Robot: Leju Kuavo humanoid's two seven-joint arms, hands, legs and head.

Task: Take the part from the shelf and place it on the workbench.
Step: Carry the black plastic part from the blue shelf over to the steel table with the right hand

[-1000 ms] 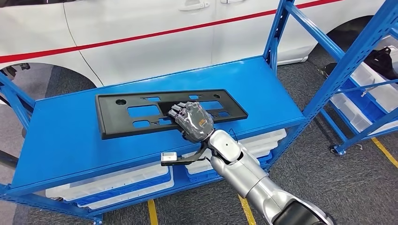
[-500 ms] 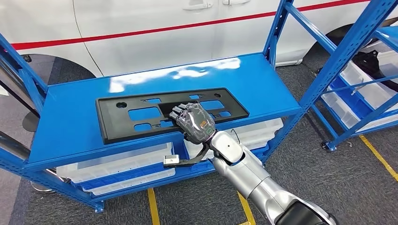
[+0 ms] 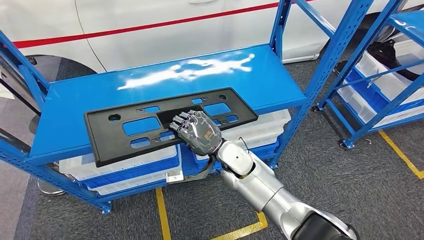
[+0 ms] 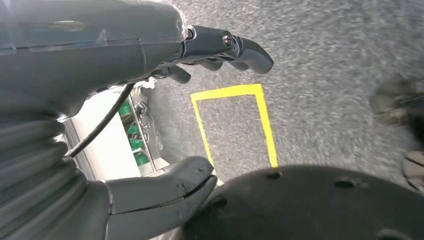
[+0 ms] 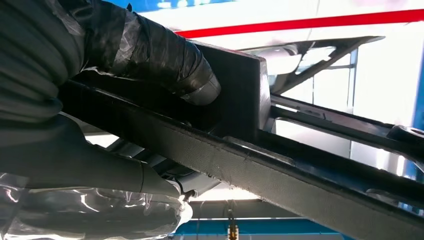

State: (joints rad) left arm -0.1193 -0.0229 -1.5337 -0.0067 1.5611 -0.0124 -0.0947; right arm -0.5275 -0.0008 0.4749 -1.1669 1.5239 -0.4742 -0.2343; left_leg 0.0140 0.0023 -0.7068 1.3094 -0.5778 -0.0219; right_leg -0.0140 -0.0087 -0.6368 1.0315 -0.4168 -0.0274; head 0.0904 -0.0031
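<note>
Reaching up from the lower right of the head view, the silver right arm [image 3: 260,187] runs diagonally to the shelf, and the right hand [image 3: 196,132] is clamped on the near long edge of the black part [image 3: 165,122], fingers lying over the top face near its middle. In the right wrist view the taped thumb [image 5: 165,65] presses one face of the part [image 5: 280,165] while the fingers [image 5: 95,170] curl under the other, so the hand has a firm hold of it. Going left to right: the blue upright [image 3: 22,67] of the shelf frame stands at the far left; the part's left end juts past the front lip of the blue shelf [image 3: 75,107] and hangs over the white bins [image 3: 127,172] on the lower level; its middle sits under the hand; its right end also juts past the shelf's front lip, short of the right-hand upright [image 3: 327,55]. The part lies skewed, not parallel to the shelf's front edge. Behind the shelf is a white car body [image 3: 150,25] with a red stripe. Grey carpet with yellow floor lines [image 3: 161,215] gives open room in front of the shelf and to its right, up to a second blue rack [image 3: 385,85]. The left hand [image 4: 150,115] hangs over the carpet, thumb and fingers apart, holding nothing.
</note>
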